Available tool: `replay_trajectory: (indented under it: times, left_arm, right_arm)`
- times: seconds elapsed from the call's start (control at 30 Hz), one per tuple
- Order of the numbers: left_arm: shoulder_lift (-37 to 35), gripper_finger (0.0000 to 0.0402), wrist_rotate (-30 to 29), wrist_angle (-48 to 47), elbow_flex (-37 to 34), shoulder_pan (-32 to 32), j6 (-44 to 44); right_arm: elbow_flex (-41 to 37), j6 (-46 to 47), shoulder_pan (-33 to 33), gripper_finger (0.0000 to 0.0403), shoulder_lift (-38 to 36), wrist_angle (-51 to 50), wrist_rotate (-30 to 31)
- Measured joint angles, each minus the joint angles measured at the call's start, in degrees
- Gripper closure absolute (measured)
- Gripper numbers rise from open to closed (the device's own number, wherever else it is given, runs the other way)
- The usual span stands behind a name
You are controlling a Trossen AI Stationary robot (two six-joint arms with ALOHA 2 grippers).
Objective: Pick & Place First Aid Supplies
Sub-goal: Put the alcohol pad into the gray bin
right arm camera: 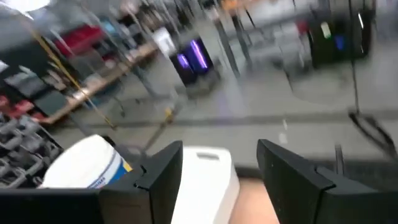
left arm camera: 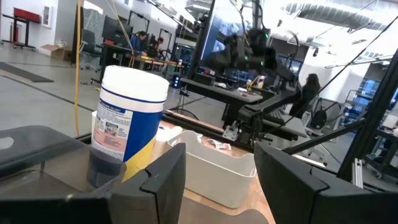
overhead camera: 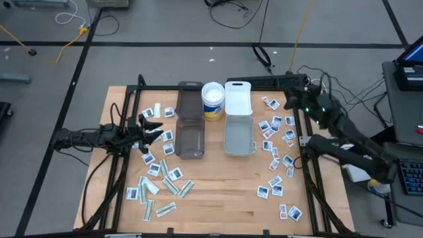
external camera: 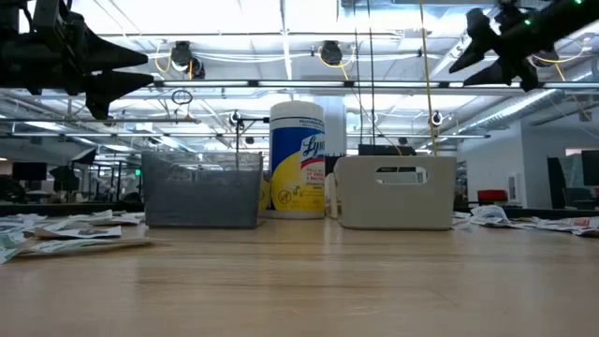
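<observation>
Across the wooden tabletop, the first aid supplies lie in two loose scatters: white square packets and narrow pale strips spread over the left side, and more white square packets strewn along the right side. Between the two scatters stand a smoky bin and a pale clear bin, side by side, each with its lid lying flat just behind it, and a round wipes canister with a white cap sits between the two lids. Neither bin shows any packet inside from above. Over the left scatter, the left pincer hangs well above the tabletop, its fingers apart and holding nothing; its wrist view looks level past the open fingers toward the canister and the pale bin. At the far right corner, the right pincer is raised high near the frame rail, its fingers also apart and empty, with the canister and the white lid visible beyond them. From table height, both pincers, left and right, sit well above the bins.
</observation>
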Motion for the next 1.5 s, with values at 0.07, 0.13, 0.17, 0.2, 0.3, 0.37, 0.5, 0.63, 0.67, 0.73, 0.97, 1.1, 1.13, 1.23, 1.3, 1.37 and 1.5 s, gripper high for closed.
replay_trajectory:
  times: [0.07,0.13,0.17,0.2,0.3,0.37,0.5,0.63,0.67,0.73,0.97,1.1,1.13,1.23,1.3,1.37,1.5]
  left_arm:
    - [0.0,0.0206,0.0,0.0,0.0,0.0,0.0]
    - [0.0,0.0206,0.0,0.0,0.0,0.0,0.0]
    - [0.0,0.0206,0.0,0.0,0.0,0.0,0.0]
    - [0.0,0.0206,0.0,0.0,0.0,0.0,0.0]
    - [0.0,0.0206,0.0,0.0,0.0,0.0,0.0]
    - [0.0,0.0206,0.0,0.0,0.0,0.0,0.0]
    - [0.0,0.0206,0.0,0.0,0.0,0.0,0.0]
    - [0.0,0.0206,0.0,0.0,0.0,0.0,0.0]
    - [0.0,0.0206,0.0,0.0,0.0,0.0,0.0]
    - [0.0,0.0206,0.0,0.0,0.0,0.0,0.0]
    - [0.0,0.0206,0.0,0.0,0.0,0.0,0.0]
    - [0.0,0.0206,0.0,0.0,0.0,0.0,0.0]
    - [0.0,0.0206,0.0,0.0,0.0,0.0,0.0]
    - [0.0,0.0206,0.0,0.0,0.0,0.0,0.0]
    - [0.0,0.0206,0.0,0.0,0.0,0.0,0.0]
    - [0.0,0.0206,0.0,0.0,0.0,0.0,0.0]
    - [0.0,0.0206,0.0,0.0,0.0,0.0,0.0]
  right_arm:
    - [4.6,4.7,0.0,0.0202,4.7,-5.0,-0.2]
    - [9.2,9.1,0.0,0.0202,8.5,-9.4,-1.5]
    - [11.5,11.0,0.1,0.0202,10.2,-10.8,-1.9]
    - [13.8,12.8,0.1,0.0202,11.7,-12.6,-2.9]
    - [19.8,17.0,0.8,0.0202,15.7,-19.6,-5.6]
    - [23.9,19.5,1.5,0.0202,17.6,-24.8,-6.1]
    - [33.0,24.4,2.7,0.0202,21.7,-39.2,-6.1]
    - [40.9,27.2,2.7,0.0202,26.2,-53.2,-9.8]
    - [42.5,27.2,2.7,0.0202,27.1,-56.1,-10.8]
    - [45.2,27.1,2.9,0.0202,28.9,-61.0,-12.6]
    - [46.5,25.6,4.0,0.0202,34.2,-72.1,-19.3]
    - [45.4,22.7,4.0,0.0202,37.0,-71.4,-21.9]
    - [45.4,22.2,4.0,0.0202,38.0,-71.7,-22.7]
    - [45.4,19.9,4.0,0.0202,40.2,-71.4,-23.9]
    - [45.4,19.3,4.0,0.0202,41.5,-71.5,-23.9]
    - [45.4,18.3,3.5,0.0202,42.5,-71.7,-23.8]
    - [45.4,17.0,0.3,0.0202,43.5,-71.5,-22.2]
